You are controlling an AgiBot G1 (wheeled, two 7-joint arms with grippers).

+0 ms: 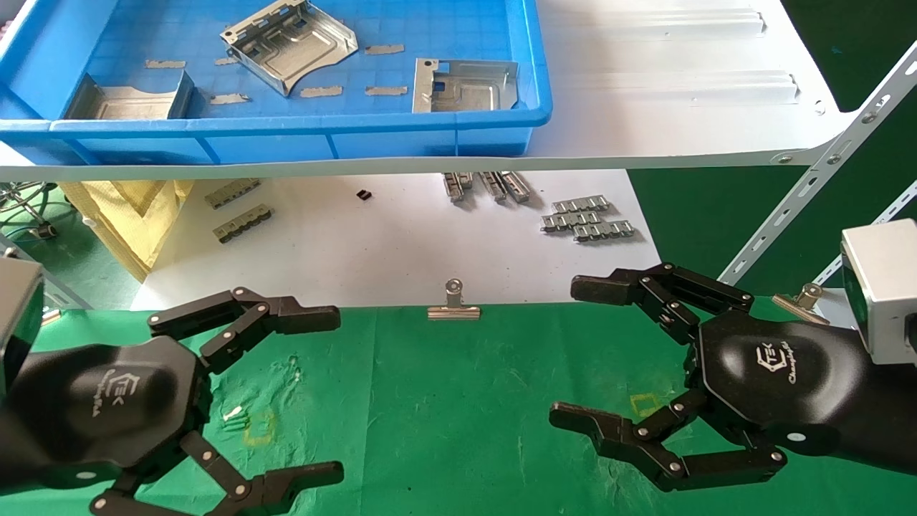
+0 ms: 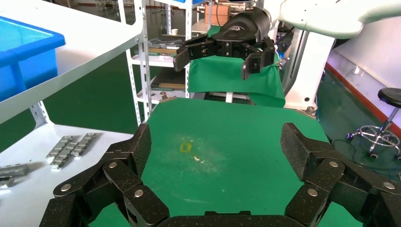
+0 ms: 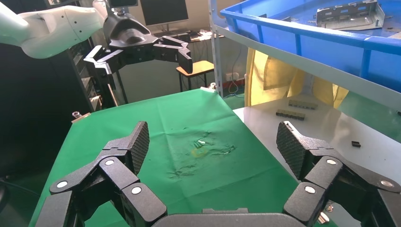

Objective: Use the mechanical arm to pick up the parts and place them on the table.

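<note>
Left gripper [image 1: 333,390] fingers spread wide, nothing between them; upper finger [image 1: 286,315] and lower finger [image 1: 294,480] point toward 3 o'clock, hovering over the green table [image 1: 444,401] at the head view's 8 o'clock. Right gripper [image 1: 573,351] mirrors it at 4 o'clock, fingers equally wide, empty, tips toward 9 o'clock. The two are well apart, bare cloth between.

Parts sit in the blue bin [image 1: 430,140] on the white shelf [image 1: 680,107], at 11–12 o'clock. Middle part [image 1: 290,43] is rotated diagonal, curved cut-out corner toward 6 o'clock. Right part [image 1: 462,86] lies square to the bin wall, long axis 9-to-3. Left part [image 1: 132,97] is near the front wall, open side toward 12 o'clock.

Below the shelf, on the white board [image 1: 372,244]: grey link strips [image 1: 587,218] and a binder clip [image 1: 453,304] at the cloth edge.

Head view alone shows all three parts. Right wrist view catches just one part [image 3: 350,14] above the bin rim, plus the left gripper [image 3: 142,47] farther off. Left wrist view shows no parts, only a bin corner [image 2: 28,56], strips [image 2: 71,149], the right gripper [image 2: 222,49] opposite.
</note>
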